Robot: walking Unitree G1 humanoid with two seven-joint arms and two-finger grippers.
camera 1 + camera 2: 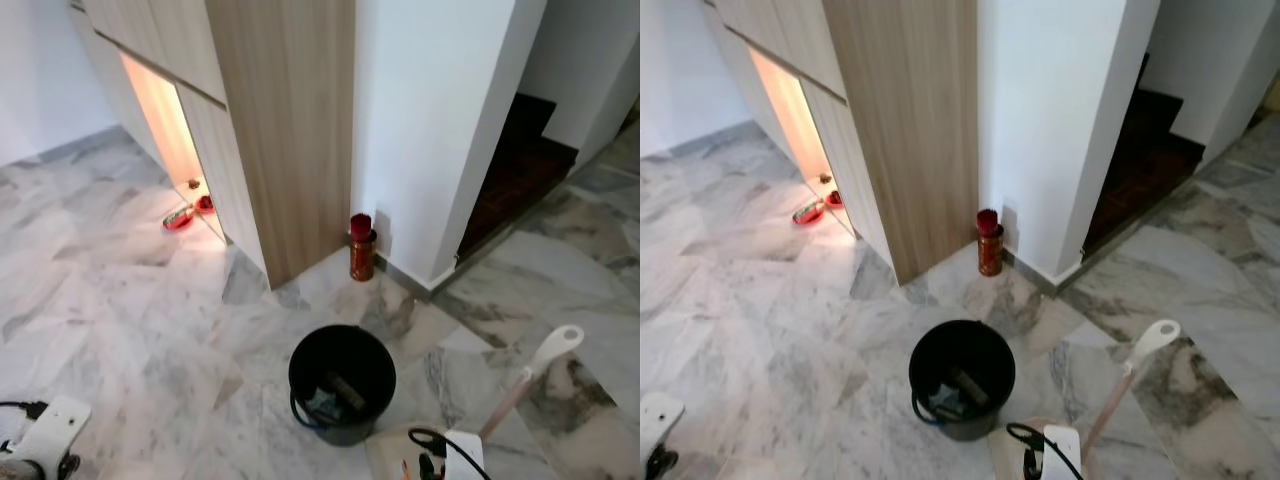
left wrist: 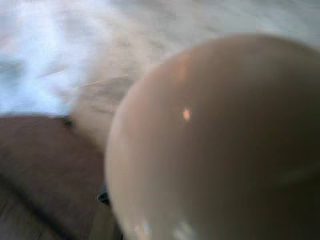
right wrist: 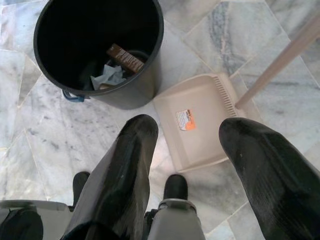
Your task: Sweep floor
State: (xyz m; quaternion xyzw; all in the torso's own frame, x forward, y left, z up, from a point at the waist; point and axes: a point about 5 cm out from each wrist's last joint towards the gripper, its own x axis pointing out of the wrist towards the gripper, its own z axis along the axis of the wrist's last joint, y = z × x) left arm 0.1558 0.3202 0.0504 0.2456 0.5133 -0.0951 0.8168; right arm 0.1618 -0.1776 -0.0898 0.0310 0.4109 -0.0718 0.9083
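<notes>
The right gripper (image 3: 187,150) hangs with fingers spread above the beige dustpan (image 3: 200,120), which lies on the marble floor (image 1: 130,330) just right of the black bin (image 1: 342,380). Its long handle (image 1: 530,375) leans rightward. Whether the left gripper (image 1: 40,455), at near left, is open or closed cannot be told; farther off, a red canister (image 1: 361,247) stands by the wooden cabinet (image 1: 285,130).

Floor (image 1: 120,300): grey-veined white marble tiles.
Cabinet (image 1: 290,120): wood-grain, at 12 o'clock, warm-lit recess.
Wall (image 1: 430,110): white, at 1 o'clock.

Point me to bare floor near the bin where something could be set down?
Free: marble left of the black bin, out toward the red bowls by the lit cabinet, and right of the dustpan handle. Crowded: between bin and dustpan, under the right gripper, jaws open; also around the red can at the wall corner.
</notes>
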